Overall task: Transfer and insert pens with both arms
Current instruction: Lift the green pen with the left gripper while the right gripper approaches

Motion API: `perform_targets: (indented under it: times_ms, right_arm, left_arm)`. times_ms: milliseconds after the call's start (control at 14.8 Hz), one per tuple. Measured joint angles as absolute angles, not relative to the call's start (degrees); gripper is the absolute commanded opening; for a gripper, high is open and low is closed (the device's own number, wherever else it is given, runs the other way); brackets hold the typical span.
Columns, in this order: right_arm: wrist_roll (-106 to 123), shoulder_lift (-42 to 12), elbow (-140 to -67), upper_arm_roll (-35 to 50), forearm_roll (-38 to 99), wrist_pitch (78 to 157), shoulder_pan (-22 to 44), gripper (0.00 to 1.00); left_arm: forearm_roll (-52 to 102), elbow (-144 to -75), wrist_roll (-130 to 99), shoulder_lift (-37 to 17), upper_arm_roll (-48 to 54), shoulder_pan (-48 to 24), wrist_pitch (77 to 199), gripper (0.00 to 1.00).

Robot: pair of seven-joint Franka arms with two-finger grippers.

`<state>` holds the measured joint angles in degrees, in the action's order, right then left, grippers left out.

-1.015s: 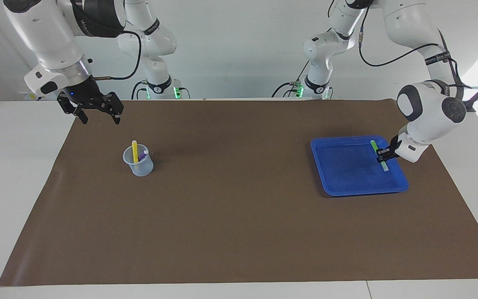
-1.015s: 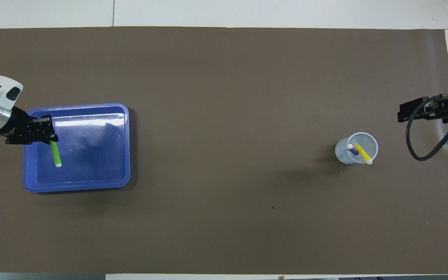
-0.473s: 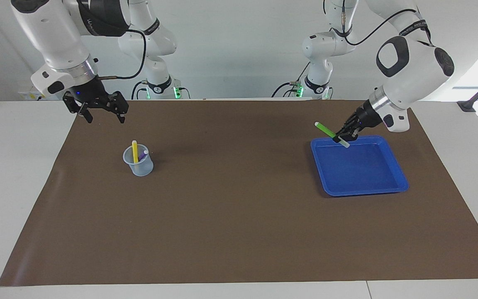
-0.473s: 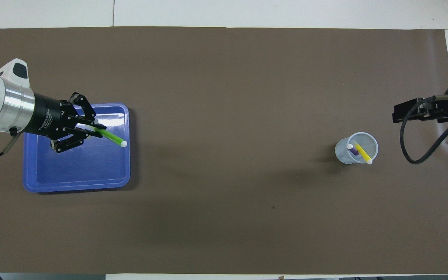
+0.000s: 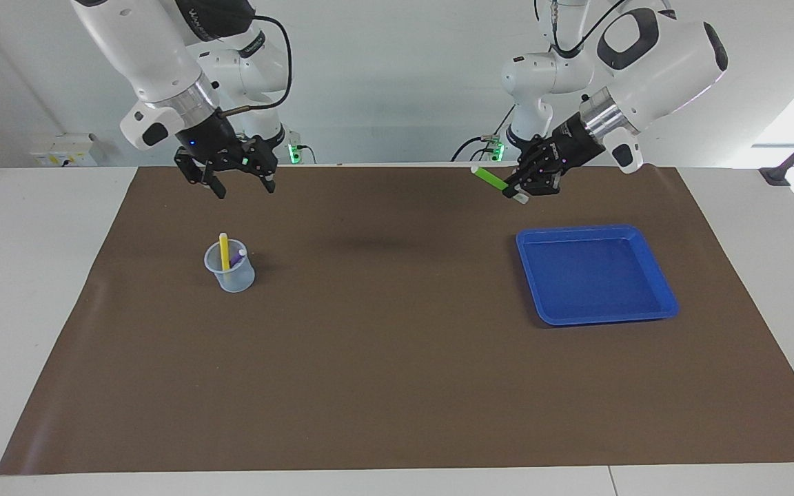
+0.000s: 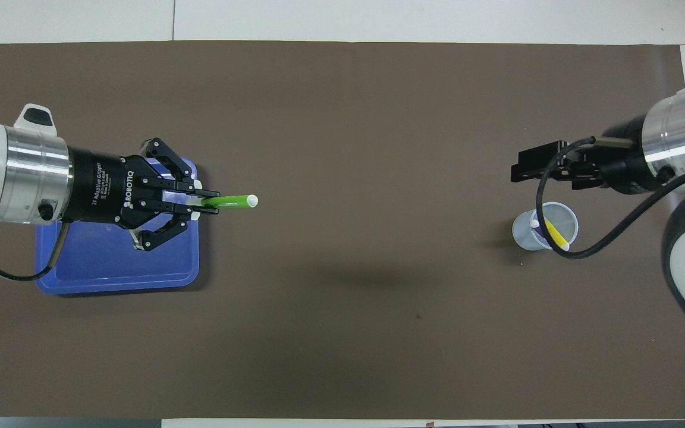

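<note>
The purple pen sits mostly hidden inside the cup; both arms' bases are cut off.

Green pen: pale-capped, held tilted in the left gripper, jaws pinched on it, up over the brown mat beside the blue tray. You see the yellow pen and purple pen standing tilted in the clear cup, toward the right arm's end of the table.
</note>
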<state>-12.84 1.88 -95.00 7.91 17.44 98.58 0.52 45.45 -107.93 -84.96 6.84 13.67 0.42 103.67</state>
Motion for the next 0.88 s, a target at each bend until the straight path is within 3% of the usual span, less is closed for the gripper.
perform_targets:
  times_ms: [338, 609, 879]
  right_arm:
    - [-18.3, 1.7, -95.1, 12.8, 30.5, 107.8, 0.6, 1.0]
    - [-21.2, 1.4, -95.1, 17.8, 32.1, 112.8, 0.8, 1.0]
    - [-24.1, 0.4, -95.2, 22.7, 32.1, 115.3, 1.1, 1.0]
  left_arm:
    - [58.1, -116.3, -86.1, 10.3, 13.9, -4.7, 111.9, 0.0]
    - [65.6, -124.3, -87.4, 14.3, 14.0, -11.7, 124.1, 0.0]
    - [69.3, -127.3, -87.6, 16.4, 14.0, -14.0, 127.6, 0.0]
